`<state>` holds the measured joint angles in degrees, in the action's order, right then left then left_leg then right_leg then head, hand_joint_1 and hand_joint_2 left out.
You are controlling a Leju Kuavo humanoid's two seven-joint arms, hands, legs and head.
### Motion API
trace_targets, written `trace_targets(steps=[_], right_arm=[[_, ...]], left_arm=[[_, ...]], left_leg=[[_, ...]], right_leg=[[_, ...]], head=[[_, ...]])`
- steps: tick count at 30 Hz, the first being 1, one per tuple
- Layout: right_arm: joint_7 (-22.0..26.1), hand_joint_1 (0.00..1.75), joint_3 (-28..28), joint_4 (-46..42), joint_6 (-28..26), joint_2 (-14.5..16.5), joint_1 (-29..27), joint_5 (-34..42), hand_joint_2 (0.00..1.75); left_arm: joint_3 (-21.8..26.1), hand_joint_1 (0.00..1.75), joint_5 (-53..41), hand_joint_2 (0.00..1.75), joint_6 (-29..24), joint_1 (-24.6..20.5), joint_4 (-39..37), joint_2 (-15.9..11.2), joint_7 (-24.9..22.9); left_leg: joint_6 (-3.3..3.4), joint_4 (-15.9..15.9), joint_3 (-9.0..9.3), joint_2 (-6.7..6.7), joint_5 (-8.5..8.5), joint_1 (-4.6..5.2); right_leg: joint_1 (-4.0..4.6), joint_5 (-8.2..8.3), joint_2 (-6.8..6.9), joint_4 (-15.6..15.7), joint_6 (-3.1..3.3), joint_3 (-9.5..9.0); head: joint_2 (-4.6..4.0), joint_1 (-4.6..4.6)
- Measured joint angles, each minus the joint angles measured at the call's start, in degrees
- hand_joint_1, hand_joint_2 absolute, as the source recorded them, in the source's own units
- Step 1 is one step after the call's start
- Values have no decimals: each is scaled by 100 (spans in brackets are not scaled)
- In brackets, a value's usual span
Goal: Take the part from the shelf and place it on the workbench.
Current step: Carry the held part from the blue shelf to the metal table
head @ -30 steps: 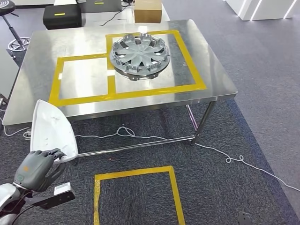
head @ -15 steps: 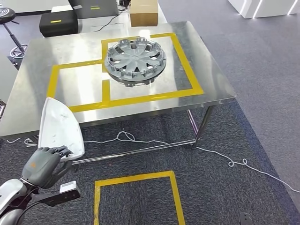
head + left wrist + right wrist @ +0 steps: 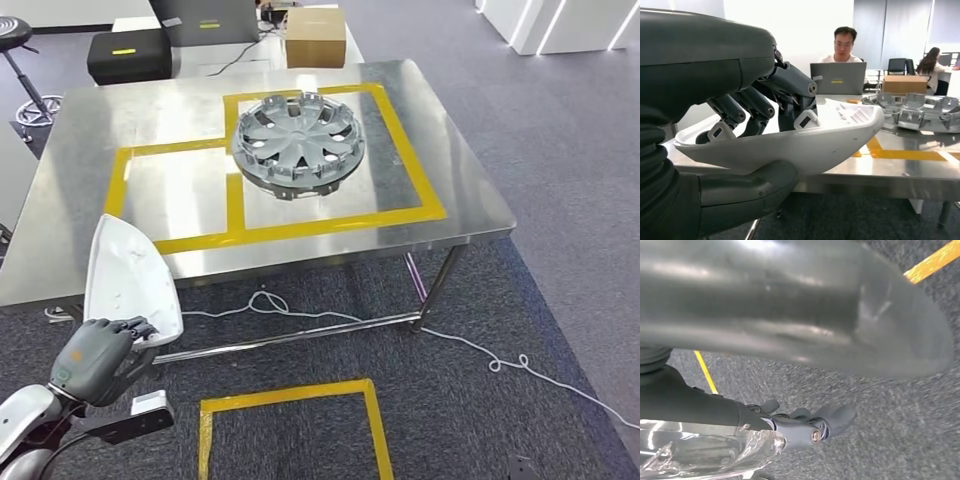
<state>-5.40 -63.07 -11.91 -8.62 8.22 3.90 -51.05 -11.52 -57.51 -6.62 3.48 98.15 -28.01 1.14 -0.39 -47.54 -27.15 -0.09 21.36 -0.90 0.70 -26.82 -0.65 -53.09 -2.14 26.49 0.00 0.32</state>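
My left hand (image 3: 94, 358) holds a white, shell-shaped plastic part (image 3: 130, 280) by its near end, low at the left, just short of the workbench's front edge. In the left wrist view the fingers (image 3: 753, 102) lie inside the part (image 3: 791, 142) and the thumb (image 3: 745, 192) presses beneath it. The steel workbench (image 3: 83, 140) carries yellow tape frames; a grey hubcap (image 3: 298, 140) lies in the right frame and shows past the part's tip (image 3: 919, 110). My right hand (image 3: 798, 315) hangs over the carpet, fingers (image 3: 821, 425) apart from the thumb, holding nothing.
A cardboard box (image 3: 315, 35), a black case (image 3: 128, 55) and a laptop (image 3: 207, 20) stand behind the bench, where a person (image 3: 843, 45) sits. A stool (image 3: 23, 50) is at the far left. White cord (image 3: 302, 310) trails under the bench near a yellow floor square (image 3: 294, 420).
The camera has shifted, so the bench sits slightly differently in the picture. My left hand has carried the part a little right and closer to the bench edge, grip unchanged.
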Motion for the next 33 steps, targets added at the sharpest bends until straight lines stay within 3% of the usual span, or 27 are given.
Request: trace_targets(steps=[3,4,5,6,8,9,11,14,16,18,19,20,21,23,25,28,30,31,33], right_arm=[[1,0,2,0,-1,2,-4,-1,0],[0,0,2,1,-1,3,-14,-1,0],[0,0,1,1,0,3,-22,-1,0],[0,0,1,1,1,4,-25,-1,0],[0,0,2,0,1,4,-22,-1,0],[0,0,2,0,1,4,-18,-1,0],[0,0,3,0,-1,3,-17,-1,0],[1,0,2,0,-1,3,-18,-3,0],[2,0,1,0,1,4,-9,-4,0],[2,0,1,0,1,4,-7,-5,0],[2,0,1,1,2,4,-13,-5,0],[2,0,1,1,2,4,-19,-5,0],[2,0,1,2,3,4,-22,-5,0],[2,0,1,2,4,4,-22,-5,0],[2,0,1,1,4,4,-20,-7,0],[3,0,0,0,-1,1,-19,-16,0],[4,0,2,1,1,3,-10,-19,0],[4,0,4,1,1,5,-3,-20,0],[4,0,7,1,2,10,-5,-20,0]], left_arm=[[-5,175,0,175,1,16,-1,-1,0],[-8,175,0,175,1,27,-2,-1,0],[-10,175,0,175,2,37,-2,-1,0],[-11,175,0,175,2,43,-2,-1,0],[-11,175,0,175,1,40,-2,-1,0],[-11,175,0,175,1,35,-2,-1,0],[-11,175,0,175,1,29,-2,-2,0],[-14,175,0,175,2,29,-4,-6,0],[-14,175,0,175,2,12,-4,-7,0],[-17,175,0,175,3,11,-7,-4,0],[-21,175,0,175,3,20,-9,-2,0],[-25,175,0,175,4,27,-12,-1,0],[-27,175,0,175,4,30,-14,-1,0],[-29,175,0,175,4,19,-15,-1,0],[-30,175,0,175,4,-5,-16,0,0],[-31,175,0,175,3,-5,-21,0,0],[-29,175,0,175,3,-9,-23,-1,0],[-29,175,-1,175,3,-14,-23,0,-1],[-31,175,-6,175,8,-17,-24,-1,-2]], left_leg=[[22,0,55,1,66,0],[19,0,88,-1,96,0],[12,0,134,-3,130,0],[0,5,196,-5,168,-2],[-36,30,326,-7,240,-4],[-64,53,375,-9,274,-3],[-134,83,422,-14,295,-1],[-220,-67,421,-12,337,-4],[-248,-632,127,-8,664,-4],[-277,-1525,-427,-8,1055,-2],[-287,-1823,-650,-7,1125,-2],[-290,-1886,-756,-7,1050,-3],[-292,-1708,-737,-6,846,-4],[-278,-898,-453,13,265,-5],[-236,-210,-231,45,8,-4],[-128,-50,-175,32,7,-16],[-56,-61,-98,22,6,-27],[-28,-61,-61,22,19,-26],[2,-62,-10,23,72,-19]], right_leg=[[-20,-563,16,-1333,-68,780],[-22,-597,17,-1588,-74,975],[-23,-485,17,-1563,-70,1032],[-22,-238,16,-1253,-57,947],[-15,339,13,-289,-5,589],[-6,498,12,92,28,441],[13,560,11,393,106,329],[2,619,10,459,231,206],[-12,629,14,486,277,134],[-10,600,11,491,292,113],[-10,578,8,492,292,97],[-12,553,4,492,284,69],[-17,524,-1,493,272,29],[-27,456,-9,490,227,-63],[-14,369,-11,473,161,-96],[2,256,2,398,67,-127],[-8,70,9,88,2,-32],[-16,-96,13,-243,-29,140],[-29,-467,18,-1144,-72,674]], head=[[0,25],[0,29],[0,32],[0,35],[0,35],[0,33],[0,30],[0,15],[0,-12],[0,-30],[0,-32],[0,-32],[0,-32],[0,-39],[0,-56],[0,-42],[0,-19],[0,-13],[0,4]])
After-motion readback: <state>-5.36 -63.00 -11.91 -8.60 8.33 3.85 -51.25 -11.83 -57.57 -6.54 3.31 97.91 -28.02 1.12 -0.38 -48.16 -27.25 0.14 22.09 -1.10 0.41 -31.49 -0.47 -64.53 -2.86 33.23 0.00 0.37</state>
